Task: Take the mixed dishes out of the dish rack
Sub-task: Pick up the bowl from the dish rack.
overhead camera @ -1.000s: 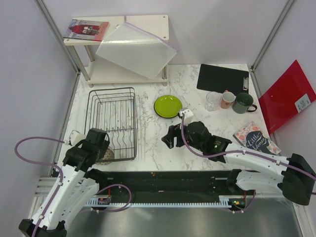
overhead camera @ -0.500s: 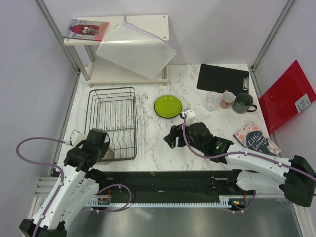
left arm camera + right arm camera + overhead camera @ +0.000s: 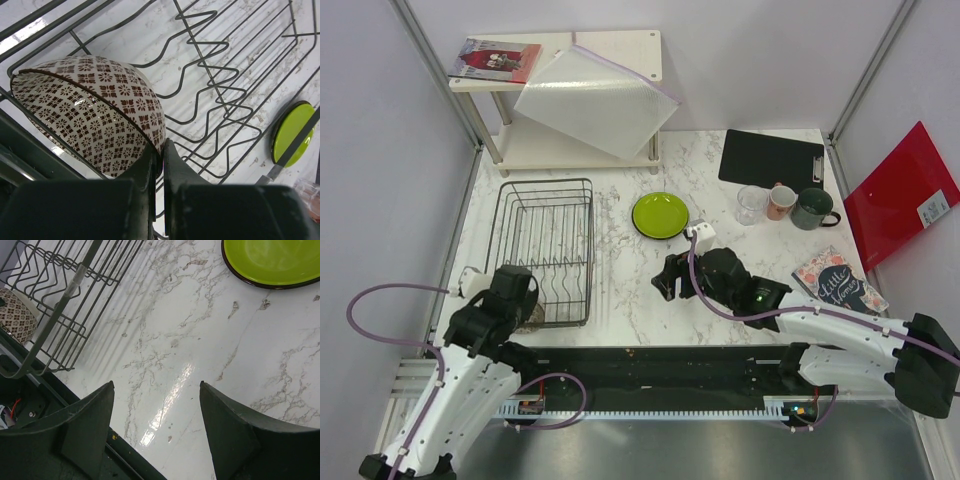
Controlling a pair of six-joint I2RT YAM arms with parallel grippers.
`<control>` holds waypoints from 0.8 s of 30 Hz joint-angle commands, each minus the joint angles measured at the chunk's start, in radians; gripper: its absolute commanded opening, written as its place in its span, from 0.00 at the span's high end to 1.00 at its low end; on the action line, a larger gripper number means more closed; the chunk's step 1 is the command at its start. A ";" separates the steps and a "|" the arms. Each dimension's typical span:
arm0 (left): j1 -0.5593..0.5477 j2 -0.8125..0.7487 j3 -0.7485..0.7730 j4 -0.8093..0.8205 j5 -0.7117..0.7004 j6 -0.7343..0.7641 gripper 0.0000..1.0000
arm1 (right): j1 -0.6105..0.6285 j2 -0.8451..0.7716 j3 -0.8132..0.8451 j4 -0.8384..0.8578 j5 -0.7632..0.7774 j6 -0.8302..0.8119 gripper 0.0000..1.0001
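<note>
Marble surface [image 3: 620,290] carries everything. At far left, our left claw [image 3: 162,150] is pinched tight on the rim of the brown patterned bowl [image 3: 90,110], which leans on the wires at the near end of the dish rack [image 3: 548,182]. We judge that so thin a rim grip may let the bowl swing, or snag a wire and drag the rack. Further right, our right claw [image 3: 156,385] hangs wide and empty above bare marble, near the lime-green plate [image 3: 270,260].
</note>
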 commanded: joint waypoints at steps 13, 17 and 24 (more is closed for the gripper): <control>0.002 -0.181 0.061 0.039 0.000 0.095 0.98 | 0.006 0.060 0.029 0.034 -0.035 0.004 0.25; 0.002 -0.233 0.007 0.083 0.016 0.092 0.98 | 0.004 0.066 0.040 0.049 -0.074 0.010 0.25; 0.002 -0.365 0.024 0.305 0.045 0.309 0.98 | 0.004 0.034 0.049 0.055 -0.094 -0.001 0.25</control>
